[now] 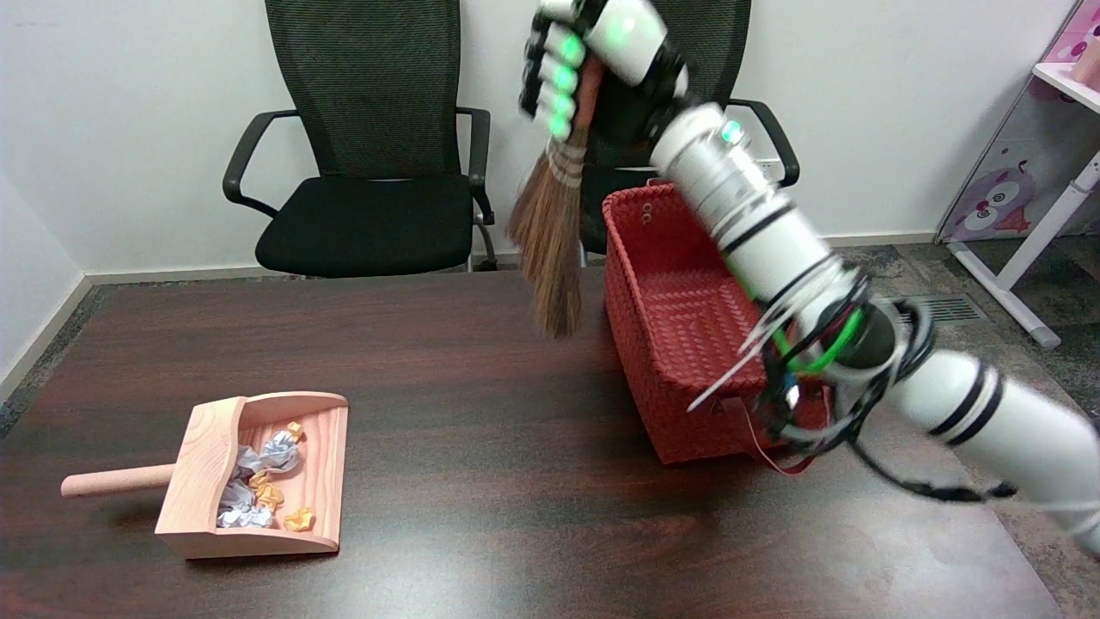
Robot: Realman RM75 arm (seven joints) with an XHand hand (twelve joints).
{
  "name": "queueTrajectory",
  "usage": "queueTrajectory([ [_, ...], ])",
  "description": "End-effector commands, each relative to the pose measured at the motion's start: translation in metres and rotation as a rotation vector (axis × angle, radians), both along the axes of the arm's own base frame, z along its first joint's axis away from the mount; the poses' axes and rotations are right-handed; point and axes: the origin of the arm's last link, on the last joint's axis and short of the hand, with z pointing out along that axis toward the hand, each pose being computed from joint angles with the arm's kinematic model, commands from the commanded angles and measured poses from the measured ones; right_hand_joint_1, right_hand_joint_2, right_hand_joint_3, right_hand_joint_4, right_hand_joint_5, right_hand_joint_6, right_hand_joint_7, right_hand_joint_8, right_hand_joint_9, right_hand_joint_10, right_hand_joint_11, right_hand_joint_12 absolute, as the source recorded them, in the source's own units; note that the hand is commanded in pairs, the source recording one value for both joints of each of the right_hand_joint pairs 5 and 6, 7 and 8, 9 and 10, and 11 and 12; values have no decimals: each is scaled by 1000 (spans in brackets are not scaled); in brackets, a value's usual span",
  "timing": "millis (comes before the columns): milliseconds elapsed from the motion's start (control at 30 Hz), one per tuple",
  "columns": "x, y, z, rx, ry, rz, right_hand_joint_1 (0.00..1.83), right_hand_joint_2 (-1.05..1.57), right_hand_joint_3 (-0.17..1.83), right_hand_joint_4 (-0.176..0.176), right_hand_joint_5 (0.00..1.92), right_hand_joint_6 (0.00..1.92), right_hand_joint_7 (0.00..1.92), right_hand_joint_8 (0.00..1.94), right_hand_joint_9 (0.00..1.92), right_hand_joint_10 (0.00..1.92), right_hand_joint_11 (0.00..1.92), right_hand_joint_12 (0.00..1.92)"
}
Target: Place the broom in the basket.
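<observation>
now the straw broom (pixel 550 236) hangs in the air, bristles down and slightly blurred, its reddish handle clasped inside the right hand (pixel 574 64) up at the top of the view. the fingers (pixel 550 82) are wrapped around the handle just above the pale binding, so the brush fans out directly below the hand. the bristle tips hover above the dark wooden table (pixel 481 413), not touching it. just below and to the right of the hand sits the red woven basket (pixel 679 344), open side up, with the white forearm crossing over its right rim; the broom is beside the basket's left wall, outside it. far below the hand and off to its left, near the table's front edge, lies a wooden dustpan (pixel 249 477) with crumpled paper scraps (pixel 262 486) in grey and gold inside it. behind the hand, past the table, stand two black mesh office chairs (pixel 369 146).
</observation>
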Motion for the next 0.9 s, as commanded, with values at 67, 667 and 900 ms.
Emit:
queueTrajectory([
  [67,137,21,91,-9,16,54,619,1571,1543,6,1920,1920,1920,1920,1920,1920,1920,1920],
  [667,11,41,162,-480,329,74,748,1149,1754,-3,1920,1920,1920,1920,1920,1920,1920,1920],
  [900,-49,42,157,-497,279,97,735,1078,1799,-6,1920,1920,1920,1920,1920,1920,1920,1920],
])
